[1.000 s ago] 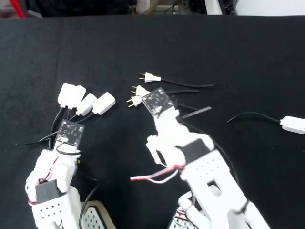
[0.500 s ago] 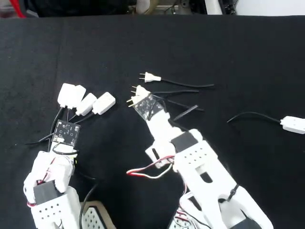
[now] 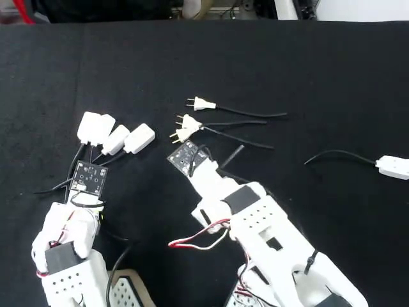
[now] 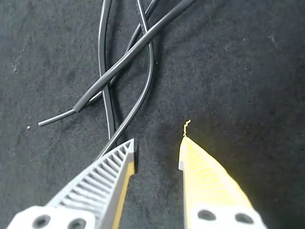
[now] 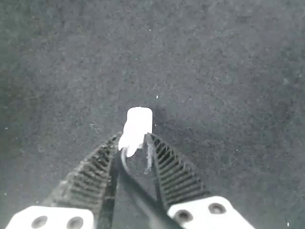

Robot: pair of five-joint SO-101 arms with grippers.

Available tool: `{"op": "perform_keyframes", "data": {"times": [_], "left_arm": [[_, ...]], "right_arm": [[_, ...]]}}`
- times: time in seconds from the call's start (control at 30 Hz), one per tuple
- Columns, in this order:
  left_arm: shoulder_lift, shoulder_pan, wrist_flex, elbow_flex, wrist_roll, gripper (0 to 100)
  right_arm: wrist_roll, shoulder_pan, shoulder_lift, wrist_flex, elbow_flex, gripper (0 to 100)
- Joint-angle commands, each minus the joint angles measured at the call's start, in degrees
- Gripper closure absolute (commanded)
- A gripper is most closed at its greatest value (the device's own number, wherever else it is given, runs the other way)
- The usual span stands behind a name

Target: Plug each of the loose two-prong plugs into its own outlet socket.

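Swung left and back off the three loose plugs (image 3: 188, 120) in high view. Pinched narrow in right gripper (image 5: 133, 138): one plug (image 5: 138, 120), long axis along the gripper, nose pointing away from wrist, cord trailing back. Sockets (image 3: 139, 137) left of it, apart; nearer left gripper (image 4: 157, 141), parted partway over cords (image 4: 126, 62).
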State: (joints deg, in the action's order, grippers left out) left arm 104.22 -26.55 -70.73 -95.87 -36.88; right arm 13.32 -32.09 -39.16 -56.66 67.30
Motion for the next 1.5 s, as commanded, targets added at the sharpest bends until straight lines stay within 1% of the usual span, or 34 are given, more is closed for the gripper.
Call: {"op": "perform_keyframes", "data": {"times": [0.0, 0.17, 0.3, 0.37, 0.57, 0.77, 0.83, 0.9, 0.97, 1.3, 1.4, 1.47], "left_arm": [[0.35, -0.66, -0.18, -0.31, -0.62, 84], [0.35, -0.66, -0.09, -0.31, -0.62, 84], [0.35, -0.66, -0.18, -0.31, -0.62, 84], [0.35, -0.66, -0.18, -0.31, -0.62, 84], [0.35, -0.66, -0.18, -0.31, -0.62, 84], [0.35, -0.84, -0.18, -0.31, -0.62, 84], [0.35, -0.75, -0.18, -0.31, -0.62, 84], [0.35, -0.75, -0.18, -0.31, -0.62, 84], [0.35, -0.75, -0.18, -0.31, -0.62, 84], [0.35, -0.75, -0.18, -0.31, -0.70, 84], [0.35, -0.75, -0.26, -0.31, -0.70, 84], [0.35, -0.75, -0.26, -0.31, -0.70, 84]], "right_arm": [[0.18, -1.05, 0.66, 0.18, 0.31, 98.6], [-0.09, -0.97, 0.66, 0.44, 0.31, 98.4], [-0.09, -0.88, 0.75, 3.16, 1.10, 90.7], [-0.09, -0.88, 0.75, 4.13, 1.27, 88.9], [-0.18, -0.79, 0.75, 7.03, 1.45, 88.9], [-0.26, 2.90, 0.75, 12.48, 2.68, 88.9], [-0.79, 3.16, 0.75, 14.15, 3.47, 89.2], [-3.25, 3.16, 0.75, 15.74, 4.09, 94.1], [-3.78, 3.16, 0.75, 16.97, 4.26, 99.0], [-4.48, 4.22, 0.75, 17.32, 2.42, 98.3], [-9.58, 4.31, 0.75, 17.05, 0.13, 98.3], [-11.43, 4.31, 0.75, 16.97, -0.84, 98.3]]}}
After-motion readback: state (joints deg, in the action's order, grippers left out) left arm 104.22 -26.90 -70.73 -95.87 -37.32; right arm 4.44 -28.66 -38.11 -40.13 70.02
